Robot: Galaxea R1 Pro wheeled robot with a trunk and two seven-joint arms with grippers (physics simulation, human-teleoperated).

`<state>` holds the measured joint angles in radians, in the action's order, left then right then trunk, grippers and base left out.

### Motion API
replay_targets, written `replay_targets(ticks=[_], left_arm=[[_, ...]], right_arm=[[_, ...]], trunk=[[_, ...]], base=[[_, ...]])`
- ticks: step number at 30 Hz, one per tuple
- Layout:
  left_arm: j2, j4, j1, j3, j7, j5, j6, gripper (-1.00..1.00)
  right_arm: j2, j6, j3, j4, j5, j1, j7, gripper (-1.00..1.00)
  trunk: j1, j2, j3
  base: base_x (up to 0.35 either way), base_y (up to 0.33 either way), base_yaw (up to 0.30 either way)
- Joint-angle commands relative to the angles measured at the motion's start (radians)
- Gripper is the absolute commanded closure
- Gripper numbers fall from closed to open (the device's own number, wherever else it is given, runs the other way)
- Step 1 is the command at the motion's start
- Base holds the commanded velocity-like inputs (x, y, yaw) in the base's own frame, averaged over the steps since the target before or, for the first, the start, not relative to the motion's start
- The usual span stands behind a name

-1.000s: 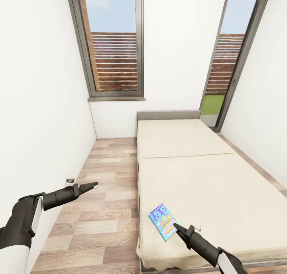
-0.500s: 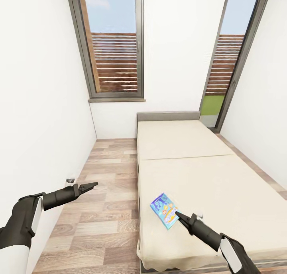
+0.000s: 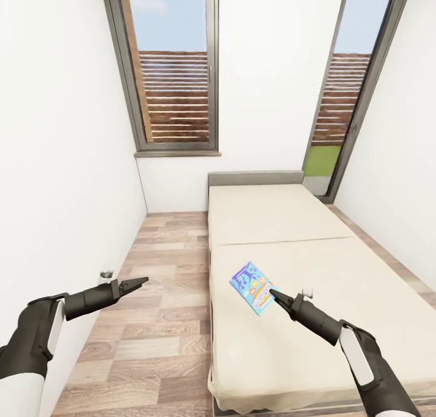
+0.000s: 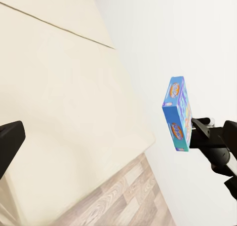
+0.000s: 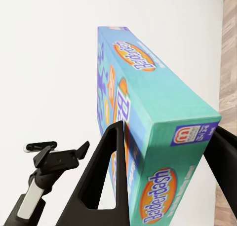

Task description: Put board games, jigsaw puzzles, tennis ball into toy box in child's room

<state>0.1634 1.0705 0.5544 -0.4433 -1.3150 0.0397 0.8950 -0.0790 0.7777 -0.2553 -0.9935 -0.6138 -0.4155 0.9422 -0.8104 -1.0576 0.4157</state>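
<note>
So the right gripper's fingers (image 5: 106, 171) are clamped on one end of the Balderdash board game (image 3: 253, 287), one finger on each broad face. You can read the logo on the box edge in the right wrist view, and the box sits wedged between the two black fingers. The right gripper (image 3: 272, 294) holds it out over the near half of the bed (image 3: 339, 265), toward its left side. From the left wrist view the box (image 4: 177, 114) looks to be up off the mattress, hanging edge-on from the fingers.

The left gripper (image 3: 140, 280) is out over the wood floor (image 3: 163, 283), well left of the bed, holding nothing. Its fingers are spread wide open, though they look like a single point in the head view.

No toy box or table in sight here, just the bed, two tall windows (image 3: 175, 65) and white walls. So the box has a trip ahead of it, I'd guess.

What worries me: the grip is only on one end, so most of the box sticks out past the fingers. A quick turn of the base or a swing of the arm could make it pivot or slip out. Also the room is narrow, so that outstretched arm could clip the wall or bed when turning.
</note>
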Motion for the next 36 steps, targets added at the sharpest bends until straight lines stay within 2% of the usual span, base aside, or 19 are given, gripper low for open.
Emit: replay_targets(ticks=[1, 3, 7, 11, 27, 36], left_arm=[[-0.001, 0.0, 0.001, -0.002, -0.006, 0.005, 0.011, -1.0], [-0.002, 0.0, 0.001, -0.002, -0.006, 0.005, 0.011, -1.0], [-0.001, 0.0, 0.001, -0.002, -0.007, 0.005, 0.011, -1.0], [0.0, 0.0, 0.001, -0.002, -0.008, 0.005, 0.012, -1.0], [-0.003, 0.0, 0.001, 0.0, -0.009, 0.004, 0.004, -1.0], [-0.002, 0.0, 0.001, 0.0, -0.01, 0.003, 0.003, -1.0]], right_arm=[[0.0, 0.004, -0.001, -0.001, 0.0, -0.001, 0.005, 1.0], [-0.002, 0.003, -0.004, -0.001, 0.001, 0.0, 0.008, 1.0], [-0.027, 0.003, -0.006, -0.002, -0.004, 0.007, 0.021, 1.0], [-0.036, 0.002, -0.006, -0.002, -0.004, 0.01, 0.05, 1.0], [-0.039, 0.001, -0.011, 0.002, -0.004, 0.011, 0.067, 1.0], [-0.038, -0.006, -0.01, 0.001, -0.006, 0.011, 0.07, 1.0]], trunk=[[0.004, 0.007, -0.002], [0.012, 0.021, -0.008], [0.027, 0.049, -0.021], [0.042, 0.077, -0.033], [0.104, 0.189, -0.084], [0.104, 0.189, -0.084]], base=[[0.0, 0.0, 0.0], [0.0, 0.0, 0.0], [0.0, 0.0, 0.0], [0.0, 0.0, 0.0], [0.0, 0.0, 0.0], [0.0, 0.0, 0.0]])
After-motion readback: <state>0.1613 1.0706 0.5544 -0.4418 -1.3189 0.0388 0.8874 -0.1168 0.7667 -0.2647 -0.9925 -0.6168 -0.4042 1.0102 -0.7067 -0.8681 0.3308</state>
